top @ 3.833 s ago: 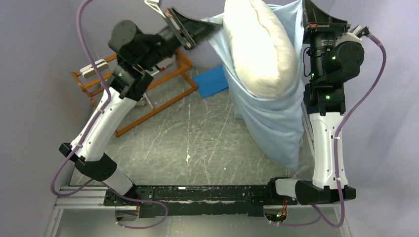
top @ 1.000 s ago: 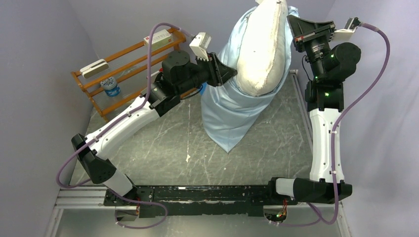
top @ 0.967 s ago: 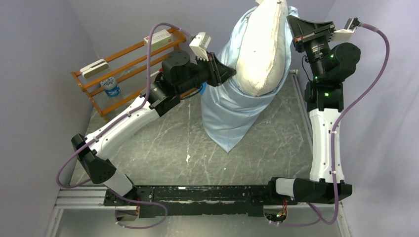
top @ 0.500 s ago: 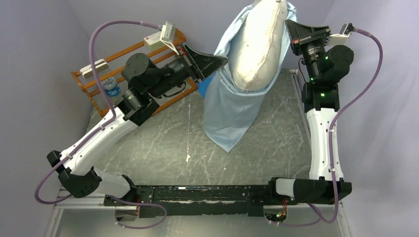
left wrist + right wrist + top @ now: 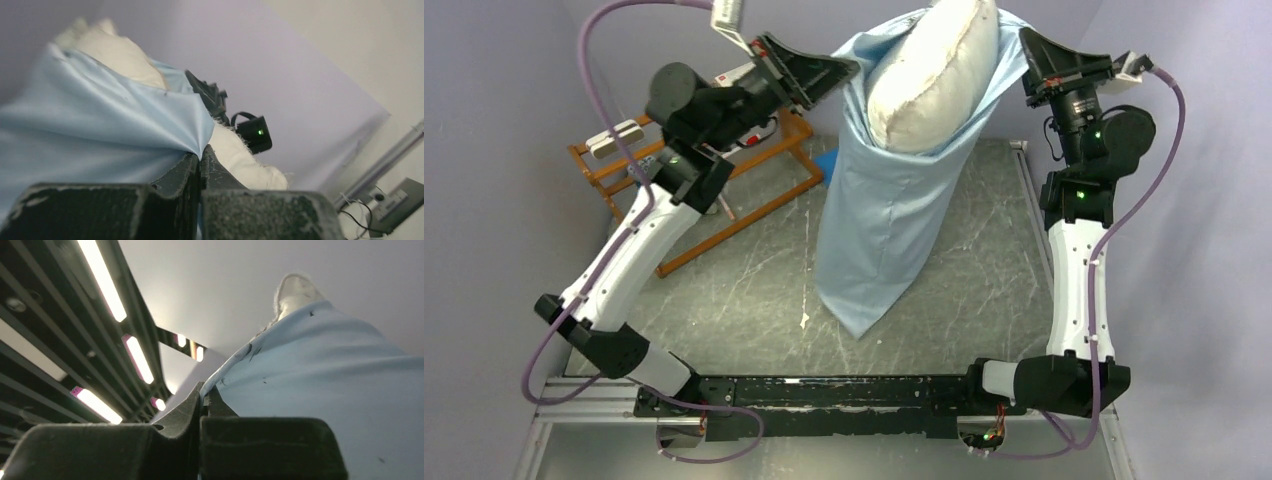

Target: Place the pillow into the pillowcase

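Because the pillow [image 5: 934,75] is only partway in, with its top bulging out of the mouth of the pillowcase [image 5: 879,230] and the rest filling the upper part of the sack, I read the high hold as a way to let its weight carry it down. On the pillow's left, my left claw [image 5: 839,68] is closed on the rim of the case, and the wrist view shows blue cloth pinched between the fingertips. On the pillow's right, the right claw [image 5: 1029,45] is clamped on the opposite rim the same way, so the mouth is stretched between them. Below the pillow the case hangs slack, its bottom corner down by the table [image 5: 754,290]; I cannot tell whether it touches. A flat blue sheet [image 5: 827,160] peeks out left of the pillow, behind the case, and farther left is a wooden rack [image 5: 796,130]. No tag shows on the pillow. Any print on the white block [image 5: 619,135] on the rack is too small to read.
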You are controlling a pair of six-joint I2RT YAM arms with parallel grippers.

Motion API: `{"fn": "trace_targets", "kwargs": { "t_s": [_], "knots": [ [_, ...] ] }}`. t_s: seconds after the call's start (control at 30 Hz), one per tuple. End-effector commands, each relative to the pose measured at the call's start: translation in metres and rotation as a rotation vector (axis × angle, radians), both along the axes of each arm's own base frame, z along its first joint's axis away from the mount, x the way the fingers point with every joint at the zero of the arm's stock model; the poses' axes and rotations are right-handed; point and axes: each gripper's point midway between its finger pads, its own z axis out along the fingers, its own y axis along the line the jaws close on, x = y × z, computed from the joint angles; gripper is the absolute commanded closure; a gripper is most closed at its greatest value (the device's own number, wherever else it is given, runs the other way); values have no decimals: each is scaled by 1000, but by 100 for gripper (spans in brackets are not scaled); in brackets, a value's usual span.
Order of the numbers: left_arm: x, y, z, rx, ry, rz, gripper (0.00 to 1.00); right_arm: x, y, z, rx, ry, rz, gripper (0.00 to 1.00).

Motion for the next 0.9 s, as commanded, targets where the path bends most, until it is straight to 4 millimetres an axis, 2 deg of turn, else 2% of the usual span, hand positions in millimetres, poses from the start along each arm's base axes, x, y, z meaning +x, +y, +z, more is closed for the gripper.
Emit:
{"fn": "trace_targets", "kwargs": {
  "t_s": [0.0,0.1,0.13,0.27,0.43,0.67,0.77,0.8,0.87],
  "knots": [
    [-15,65,53,-80,-92,184,95,-41,-21,43,279,-130,151,100],
    [2,97,49,-77,-57,294,95,-23,-34,41,279,-75,87,100],
    [7,105,48,-68,-44,318,95,-22,-38,44,270,-78,68,100],
    [14,131,53,-63,-27,382,95,-10,-56,34,297,-42,19,100],
    [18,150,53,-141,31,369,95,1,-69,25,309,-9,-19,100],
    [15,168,59,-244,44,322,95,1,-75,31,307,-22,-34,100],
    [5,168,65,-243,-11,297,95,-2,-69,42,243,-41,-40,100],
    [4,164,65,-227,-22,276,95,-5,-60,51,181,-51,-36,100],
    [1,155,63,-208,-40,213,95,-7,-30,65,51,-70,-11,100]
  ]
}}
